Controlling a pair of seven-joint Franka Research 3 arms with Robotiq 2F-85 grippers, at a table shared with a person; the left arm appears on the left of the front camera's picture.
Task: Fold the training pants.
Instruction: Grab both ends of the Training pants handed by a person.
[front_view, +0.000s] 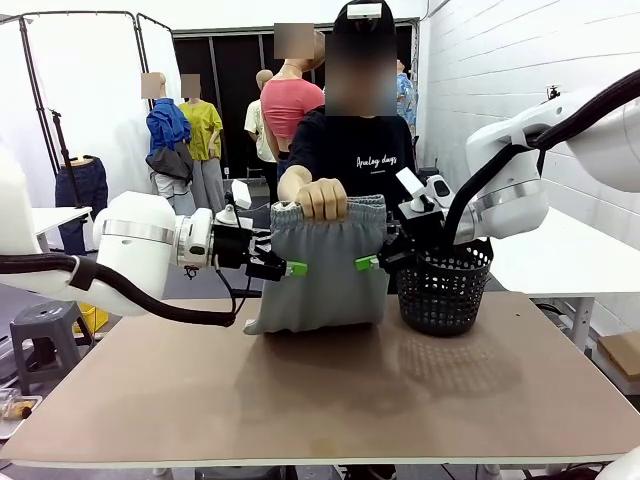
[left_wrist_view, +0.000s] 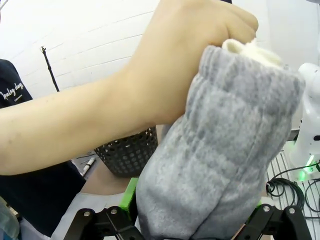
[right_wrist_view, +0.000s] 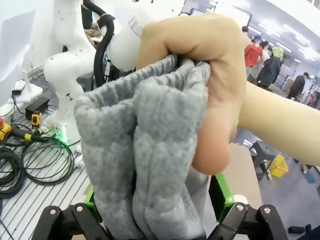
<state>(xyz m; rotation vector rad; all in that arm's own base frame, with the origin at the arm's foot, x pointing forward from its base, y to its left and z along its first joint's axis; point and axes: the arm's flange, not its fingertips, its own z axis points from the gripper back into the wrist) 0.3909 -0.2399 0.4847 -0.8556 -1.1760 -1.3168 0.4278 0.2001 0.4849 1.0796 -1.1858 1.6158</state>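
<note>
You see the pants (front_view: 320, 265) at the middle of the front view. They hang upright from the person's hand (front_view: 322, 198), which bunches the waistband at the top. Their lower end rests on the table (front_view: 320, 400), near its far edge.

The left gripper (front_view: 290, 266) reaches in level from the left of the frame, its green tip at the pants' left edge, about halfway down. The right gripper (front_view: 368, 262) reaches in from the right at about the same height, its green tip at the pants' right side. Both have their jaws wide apart.

In the left wrist view the grey cloth fills the gap between the fingers. A green pad (left_wrist_view: 129, 196) sits just beside the cloth at lower left; you cannot tell whether it touches. In the right wrist view the cloth likewise hangs between the two fingers, and the hand grips the waistband at the upper middle.

The basket (front_view: 443, 290) stands on the table just right of the pants, partly behind the right gripper.
</note>
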